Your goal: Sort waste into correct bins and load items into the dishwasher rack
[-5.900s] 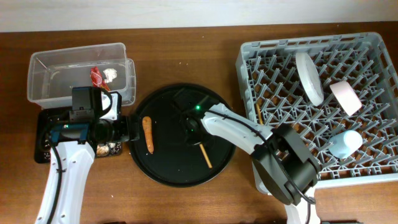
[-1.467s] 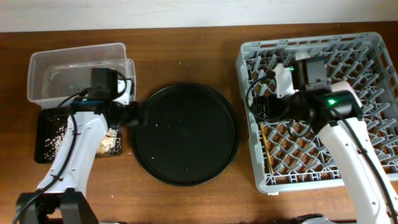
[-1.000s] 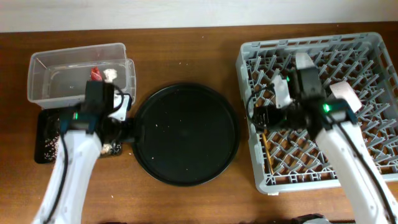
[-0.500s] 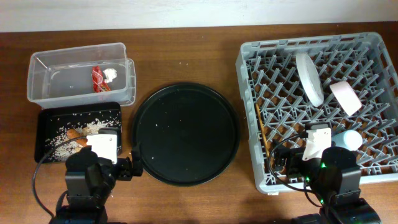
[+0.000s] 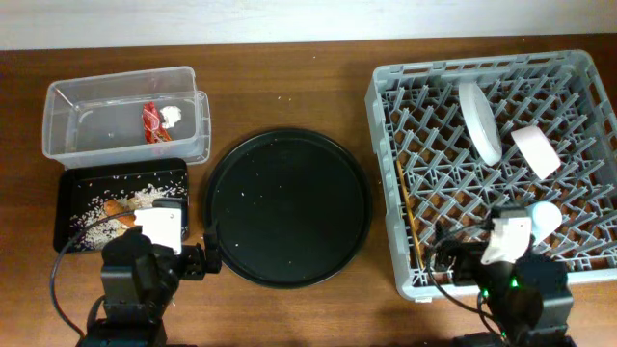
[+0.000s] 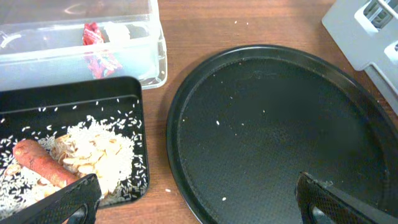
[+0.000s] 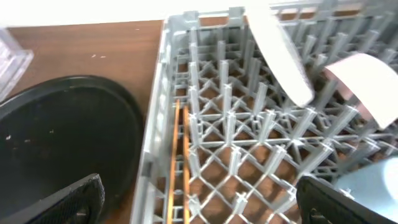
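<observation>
The clear tub [image 5: 125,111] holds the red wrapper [image 5: 152,122] and the white tissue [image 5: 172,115]. Rice [image 6: 99,149] and the sausage piece [image 6: 40,163] lie in the shallow black tray [image 5: 72,188]. In the grey rack [image 5: 386,116] the plate [image 5: 479,120] stands on edge, with the bowl [image 5: 535,149], the blue cup [image 5: 545,217] and the chopsticks [image 7: 177,162] along its left wall. My left gripper [image 6: 199,208] hangs open and empty by the tray's near right corner. My right gripper [image 7: 202,205] is open and empty above the rack's near left part.
A large round black tray [image 5: 289,207] with a few rice grains sits between the bins and the rack. Both arms are drawn back to the table's near edge, the left one [image 5: 145,280] and the right one [image 5: 516,284].
Both arms have pulled back from the bins and the rack to the near edge. In the last half second the right arm slid slightly further back and right; the left stayed still.
</observation>
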